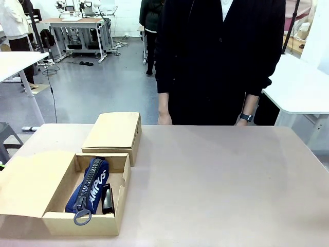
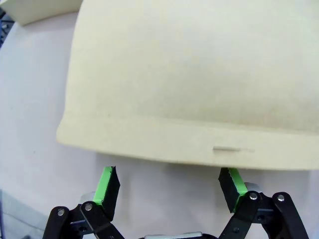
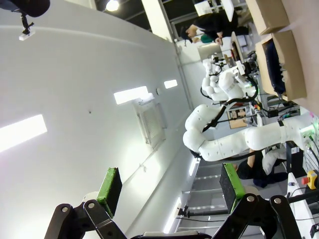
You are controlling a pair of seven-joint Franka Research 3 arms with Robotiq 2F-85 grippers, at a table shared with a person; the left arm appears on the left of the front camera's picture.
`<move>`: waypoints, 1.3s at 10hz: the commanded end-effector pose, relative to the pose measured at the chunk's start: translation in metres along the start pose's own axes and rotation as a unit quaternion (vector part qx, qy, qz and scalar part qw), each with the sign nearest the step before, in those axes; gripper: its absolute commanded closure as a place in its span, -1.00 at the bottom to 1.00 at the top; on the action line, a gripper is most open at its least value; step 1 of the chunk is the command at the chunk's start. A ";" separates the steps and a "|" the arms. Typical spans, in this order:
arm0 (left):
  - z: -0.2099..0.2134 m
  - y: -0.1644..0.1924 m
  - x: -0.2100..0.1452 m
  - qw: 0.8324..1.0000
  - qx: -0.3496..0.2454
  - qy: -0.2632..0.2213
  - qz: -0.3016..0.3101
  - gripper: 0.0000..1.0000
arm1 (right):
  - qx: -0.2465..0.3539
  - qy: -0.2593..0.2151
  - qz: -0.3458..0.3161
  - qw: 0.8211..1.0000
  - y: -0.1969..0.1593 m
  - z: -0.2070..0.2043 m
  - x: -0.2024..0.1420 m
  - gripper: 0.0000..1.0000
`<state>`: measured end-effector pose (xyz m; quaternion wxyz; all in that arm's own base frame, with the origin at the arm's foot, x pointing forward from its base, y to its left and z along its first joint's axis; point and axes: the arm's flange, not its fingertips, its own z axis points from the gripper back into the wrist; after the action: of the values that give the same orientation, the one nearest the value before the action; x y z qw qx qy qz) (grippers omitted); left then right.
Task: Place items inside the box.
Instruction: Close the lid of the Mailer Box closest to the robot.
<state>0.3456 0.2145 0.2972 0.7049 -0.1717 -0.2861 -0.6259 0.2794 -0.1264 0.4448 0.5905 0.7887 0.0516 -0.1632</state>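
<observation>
In the front view, the box (image 1: 56,198) sits at the near left of the worktop (image 1: 216,180), its flap lid lying open to the left. Inside it, the navy pouch (image 1: 88,188) lies lengthwise with its zip pull ring at the near end, and a small black object (image 1: 107,199) rests just beside it on the right. Behind the box, touching or nearly touching its far wall, stands a smaller closed box (image 1: 113,135). A person (image 1: 218,56) in dark clothes stands at the far edge, a watch on one wrist.

The left wrist view adds what the front view lacks: the left claw (image 2: 169,186) is spread wide with nothing between its green pads (image 2: 105,185), poised over the worktop just short of a pale cardboard flap (image 2: 199,79).

The right wrist view points up toward wall and ceiling; the right claw (image 3: 172,186) is likewise spread wide and bare. At its far right edge both boxes appear small, with the pouch's dark shape in one.
</observation>
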 end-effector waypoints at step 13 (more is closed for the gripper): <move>-0.003 -0.050 0.072 0.947 -0.065 -0.295 -0.108 -1.00 | 0.003 0.002 -0.004 1.000 0.006 -0.001 -0.004 -1.00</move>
<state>0.3139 0.1405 0.3567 0.5334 -0.3569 -0.4413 -0.6272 0.2795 -0.1263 0.4448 0.5906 0.7886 0.0519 -0.1632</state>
